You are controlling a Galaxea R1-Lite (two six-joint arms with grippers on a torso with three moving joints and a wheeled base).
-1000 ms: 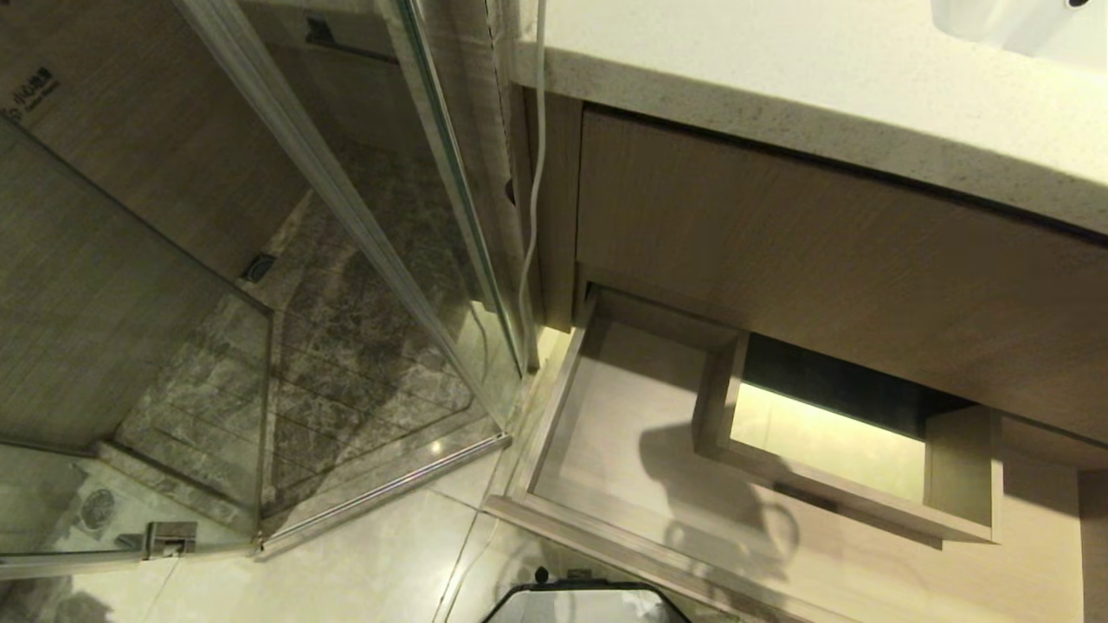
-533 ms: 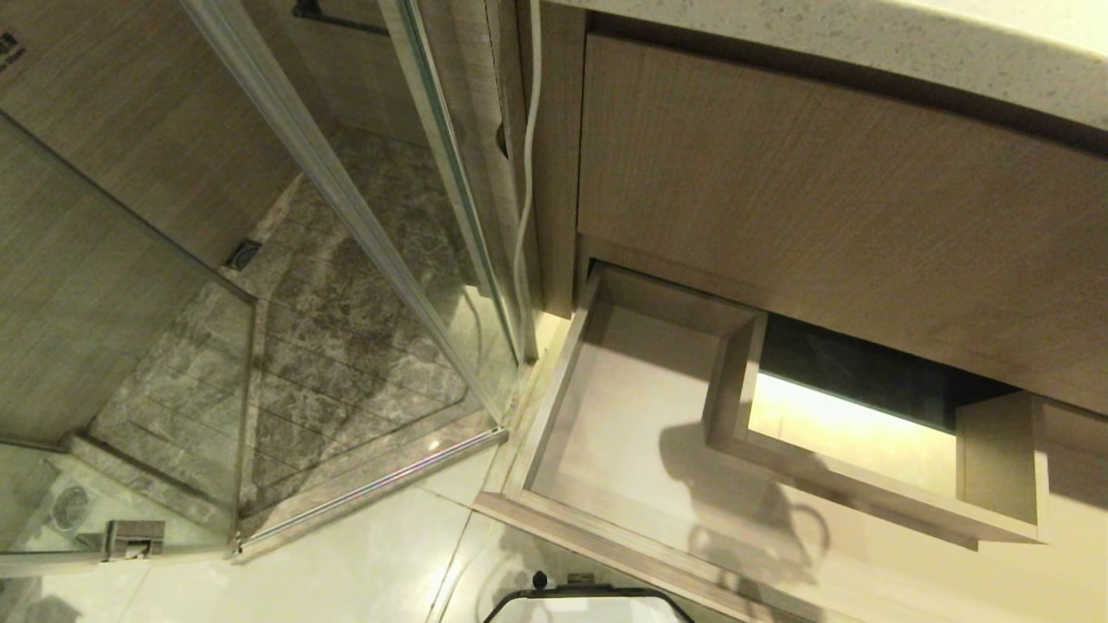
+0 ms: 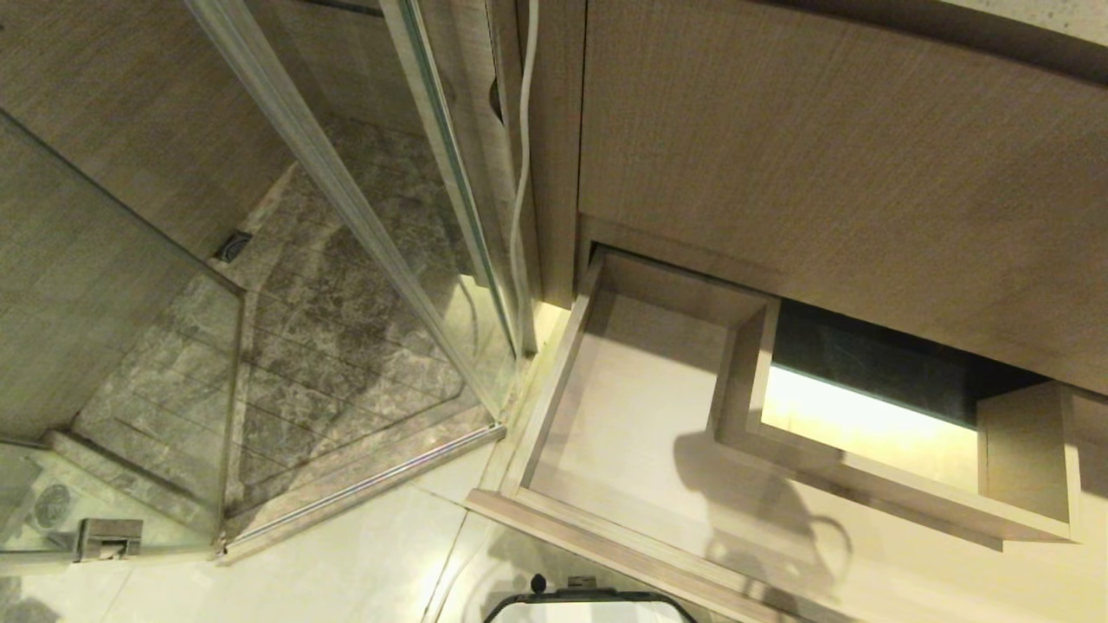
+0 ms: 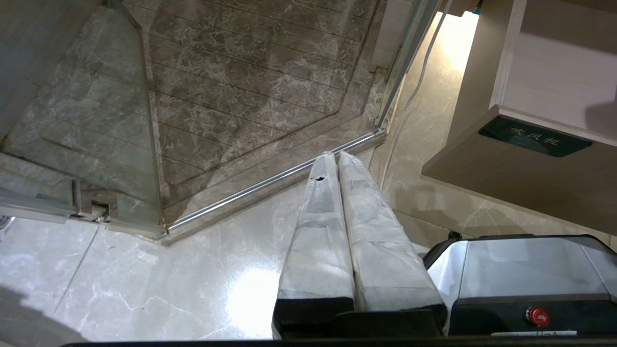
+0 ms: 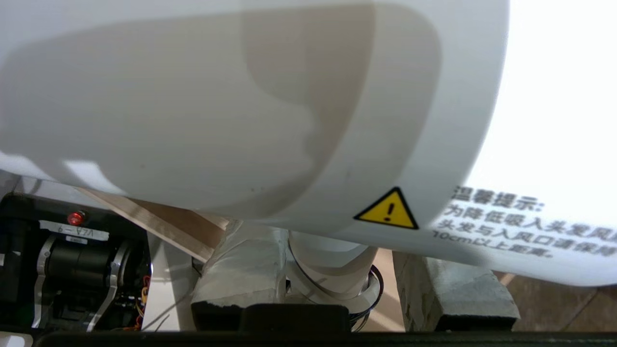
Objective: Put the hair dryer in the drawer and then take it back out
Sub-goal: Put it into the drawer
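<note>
head: wide beige wood-grain drawer (image 3: 658, 433) open lower right, nothing inside | left wrist: left hand (image 4: 337, 156) pressed together, parked above floor | right wrist: right hand (image 5: 337, 289) clamped on white plastic hair dryer (image 5: 231, 111) handle | placing not yet done

On the white plastic hair dryer (image 5: 231, 106) in your right wrist view you can read a yellow triangular warning sign (image 5: 387, 210) with a black exclamation mark, and beside it grey Chinese print headed 温馨提示, with "10cm" legible in the lines under it. In your left wrist view, the small black label (image 4: 535, 142) on the beige wood-grain drawer (image 4: 525, 178) front reads 吹风机.
</note>
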